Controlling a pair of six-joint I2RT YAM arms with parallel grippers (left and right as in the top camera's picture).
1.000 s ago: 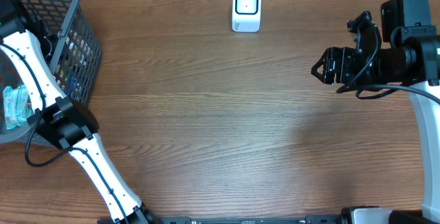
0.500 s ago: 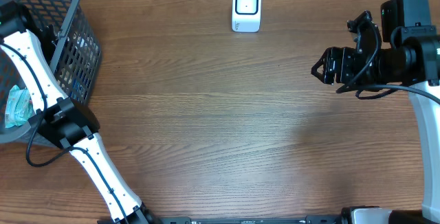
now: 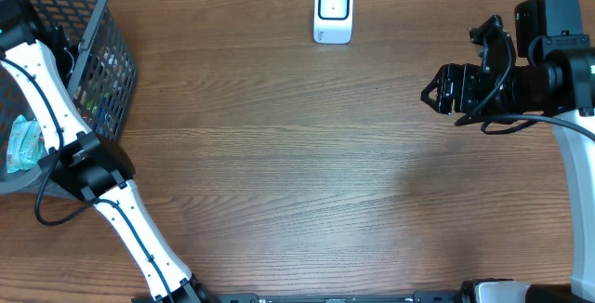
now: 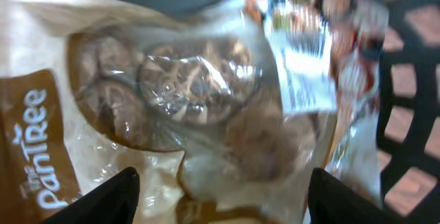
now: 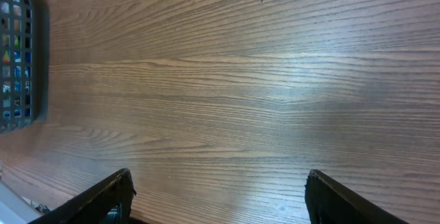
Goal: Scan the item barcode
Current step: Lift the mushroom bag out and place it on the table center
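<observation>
Step in hand: picking the item out of the basket; nothing scanned yet.

- Dark grey plastic mesh basket (image 3: 113,72) at far left of the brown wooden table (image 3: 297,173). The left arm reaches down into it.
- Left gripper (image 4: 223,203): jaws part open and gripping nothing. It hangs over a clear plastic bag of brown dried mushrooms (image 4: 185,93) with a tan "PanTree" label. Contact cannot be told.
- A white printed sticker (image 4: 306,80) on the bag is too blurred to show whether it carries the barcode.
- Also in the basket: a teal-and-white packet (image 3: 20,145) and other colourful packs behind the mesh.
- Right gripper (image 5: 220,200): wide apart and empty, over bare wood at right.
- Small white box scanner (image 3: 333,11) at far centre, well apart from the basket.

Next, by my reckoning: lower, close on the bag, lift it clear and carry it to the scanner. Slack film may slip.
</observation>
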